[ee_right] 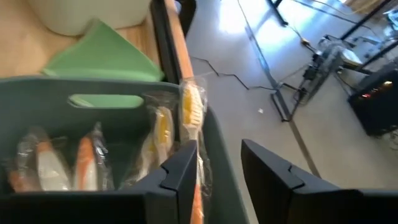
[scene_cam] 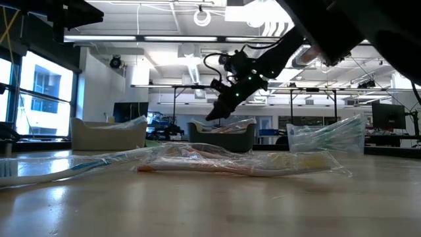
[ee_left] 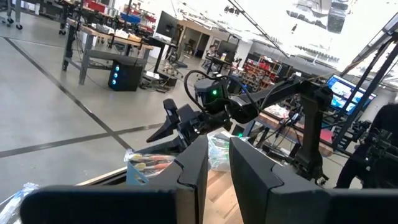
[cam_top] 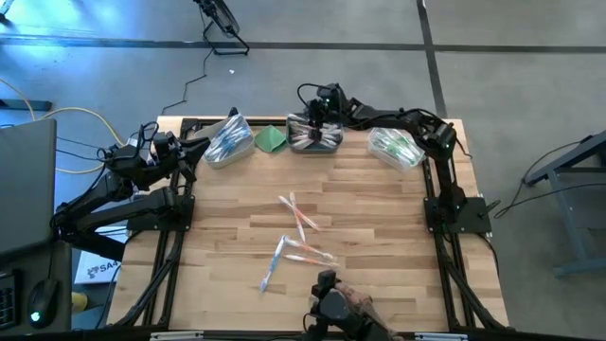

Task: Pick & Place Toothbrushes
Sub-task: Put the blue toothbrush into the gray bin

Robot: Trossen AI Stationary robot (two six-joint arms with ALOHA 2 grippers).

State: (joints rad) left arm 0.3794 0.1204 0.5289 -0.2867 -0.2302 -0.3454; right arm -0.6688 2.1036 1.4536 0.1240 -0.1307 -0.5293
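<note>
Three bins stand along the table's far edge. The grey middle bin (cam_top: 315,138) holds several wrapped orange toothbrushes (ee_right: 84,165). My right gripper (ee_right: 217,148) hangs open over this bin's far rim (scene_cam: 220,113). One wrapped orange toothbrush (ee_right: 191,109) leans on the rim beside one finger. More wrapped toothbrushes (cam_top: 301,220) (cam_top: 273,263) lie loose on the middle of the table. My left gripper (ee_left: 217,142) waits open at the table's far left (cam_top: 175,147), holding nothing. My right gripper stands open, slanting down from the table's far right side. The wrapped orange toothbrush's shaft (ee_right: 198,186) runs along the inner side of one finger (ee_right: 183,168). I cannot tell whether it touches that finger. Its brush end (ee_right: 190,102) rests on the bin's rim.
A folded green cloth (cam_top: 272,138) lies between the left bin (cam_top: 227,142) with blue toothbrushes and the middle bin. The right bin (cam_top: 396,148) holds green ones. A dark camera mount (cam_top: 331,301) sits at the near edge.
</note>
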